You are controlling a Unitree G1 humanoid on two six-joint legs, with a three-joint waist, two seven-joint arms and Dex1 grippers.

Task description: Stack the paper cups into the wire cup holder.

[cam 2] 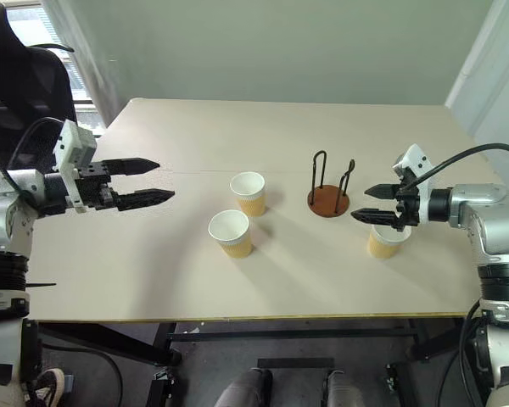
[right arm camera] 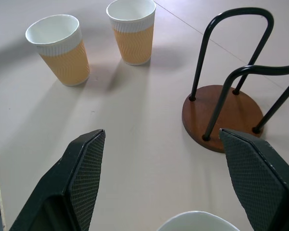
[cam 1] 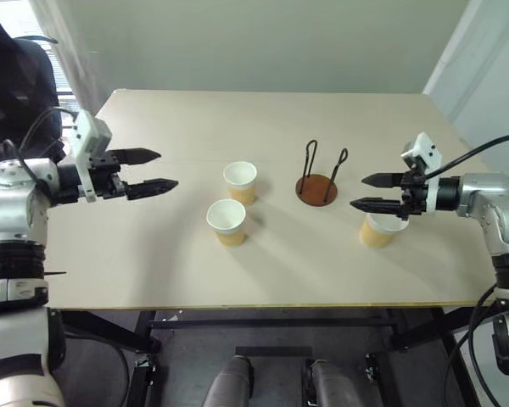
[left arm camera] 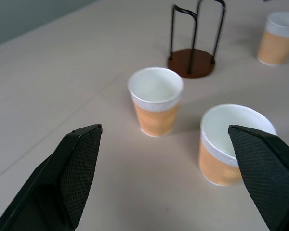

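Three tan paper cups with white rims stand upright on the table: one (cam 1: 240, 181) mid-table, one (cam 1: 227, 222) just in front of it, one (cam 1: 381, 230) to the right. The wire cup holder (cam 1: 317, 188), a reddish-brown disc with two black wire loops, stands empty between the middle cups and the right cup. My left gripper (cam 1: 157, 170) hovers open to the left of the two middle cups, pointing toward them, nothing between its fingers. My right gripper (cam 1: 362, 192) is open above the right cup, pointing toward the holder.
The pale table (cam 1: 153, 263) has a front edge close to me and a seam across its middle. A black chair (cam 1: 17, 76) stands at the far left. A wall lies behind the table.
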